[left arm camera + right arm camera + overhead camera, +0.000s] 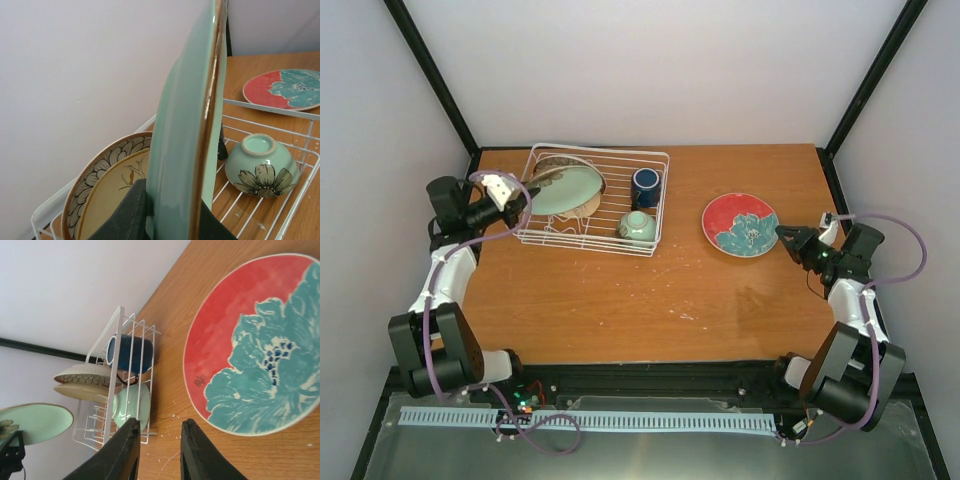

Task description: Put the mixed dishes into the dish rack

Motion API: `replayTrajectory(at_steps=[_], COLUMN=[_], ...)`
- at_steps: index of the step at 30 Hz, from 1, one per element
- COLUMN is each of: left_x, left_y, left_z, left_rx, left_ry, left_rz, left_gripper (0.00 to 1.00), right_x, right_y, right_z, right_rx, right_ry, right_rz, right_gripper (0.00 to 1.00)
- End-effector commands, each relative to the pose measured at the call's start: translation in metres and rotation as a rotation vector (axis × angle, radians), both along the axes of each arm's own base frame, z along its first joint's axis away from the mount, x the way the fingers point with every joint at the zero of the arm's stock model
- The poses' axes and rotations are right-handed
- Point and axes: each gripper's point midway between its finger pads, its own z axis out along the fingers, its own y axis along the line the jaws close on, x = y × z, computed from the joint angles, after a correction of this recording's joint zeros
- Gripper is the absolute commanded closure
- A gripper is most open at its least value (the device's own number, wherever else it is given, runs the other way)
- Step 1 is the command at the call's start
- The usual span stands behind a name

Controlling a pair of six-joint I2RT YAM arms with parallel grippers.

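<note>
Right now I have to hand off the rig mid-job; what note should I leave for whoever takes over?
Left gripper: shut on the mint-green plate, held on edge over the left of the dish rack, not yet released.
Right gripper: open, at the right edge of the red plate, which lies flat on the table beside the rack.
Done: dark blue mug, upside-down mint-green bowl and petal-pattern bowl are in the rack.
To do: seat and release the green plate, then rack the red one.

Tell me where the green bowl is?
Top view: the small mint-green bowl sits upside down in the dish rack, near-right corner, beside the dark blue mug.
</note>
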Motion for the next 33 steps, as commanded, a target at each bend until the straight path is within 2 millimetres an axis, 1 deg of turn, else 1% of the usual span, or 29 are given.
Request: replayTrajectory(at_steps=[1,4,6,8,11,15,17,19,24,29,33], left_x=[-0.007,-0.004,0.005,0.013,0.024,0.038,0.038,0.036,0.044,0.05,0.05], left_y=[-0.01,-0.011,-0.009,-0.006,-0.004,0.003,0.011,0.018,0.023,0.025,0.025], left_z=[0.015,0.004,-0.006,-0.009,-0.014,-0.01,-0.012,-0.008,-0.011,-0.02,-0.037], left_rx=[0.098,0.111,0.122,0.125,0.137,0.146,0.129,0.112,0.111,0.098,0.094], left_ry=[-0.207,-0.206,-0.186,-0.17,-0.166,-0.17,-0.162,-0.186,-0.195,-0.196,-0.201], left_rz=[-0.134,-0.19,-0.212,-0.232,-0.267,-0.273,-0.281,-0.297,-0.313,-0.344,-0.356], left_gripper=[0.99,0.99,0.99,0.99,0.99,0.99,0.99,0.99,0.99,0.99,0.99], right_x=[-0.006,-0.006,-0.006,-0.005,-0.004,-0.002,-0.002,-0.001,0.002,0.006,0.008], right_y=[0.017,0.021,0.021,0.021,0.022,0.022,0.021,0.02,0.018,0.016,0.015], right_z=[0.016,0.018,0.017,0.016,0.016,0.011,0.01,0.009,0.004,0.004,0.004], right_rx=[-0.048,-0.053,-0.054,-0.052,-0.055,-0.056,-0.056,-0.062,-0.057,-0.051,-0.049], right_ry=[-0.065,-0.069,-0.065,-0.061,-0.059,-0.047,-0.043,-0.043,-0.031,-0.025,-0.025], right_rz=[0.058,0.069,0.069,0.068,0.071,0.07,0.068,0.064,0.059,0.052,0.043], right_gripper=[0.78,0.78,0.78,0.78,0.78,0.78,0.78,0.78,0.78,0.79,0.79])
